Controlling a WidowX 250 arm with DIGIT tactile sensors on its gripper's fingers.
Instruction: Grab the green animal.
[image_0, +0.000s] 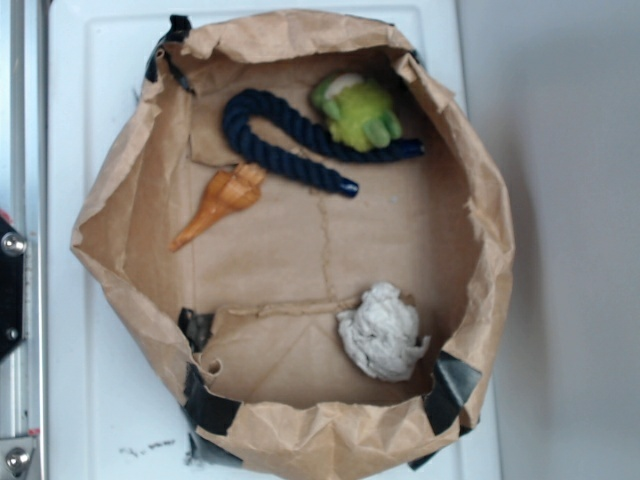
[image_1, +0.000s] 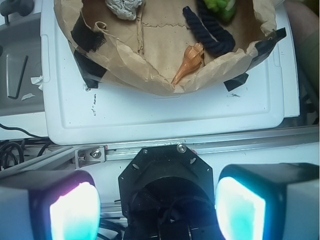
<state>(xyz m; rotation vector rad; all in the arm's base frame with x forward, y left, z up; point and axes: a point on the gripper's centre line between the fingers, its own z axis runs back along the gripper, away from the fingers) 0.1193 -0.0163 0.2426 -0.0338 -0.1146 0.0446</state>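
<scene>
Cyan-glowing pads of the claw (image_1: 157, 207) sit at the bottom corners of the wrist view, spread wide with nothing between them. The claw is well back from the work, over the metal rail (image_1: 200, 147) at the counter edge, not in the exterior view at all.

Going outward: white board (image_1: 165, 112) first, then the near rim of the brown paper bag (image_1: 150, 82) rolled down into a bowl and taped with black tape. Inside, nearest the claw, the orange shell toy (image_1: 189, 62), then the dark blue rope (image_1: 210, 35), with the white paper ball (image_1: 122, 7) off to the left at the top edge.

The green animal (image_1: 220, 7) is at the far side of the bag, ahead of the claw and to the right in the wrist view, only partly in frame. Exterior view shows the green animal (image_0: 358, 112) against the far wall, lying on or touching one end of the rope, well apart from the paper ball.

Judgement: reach is forward and right, over the bag rim, the shell and the rope. Toy looks roughly round, long axis not clear. The rope touching it is the likely snag.
</scene>
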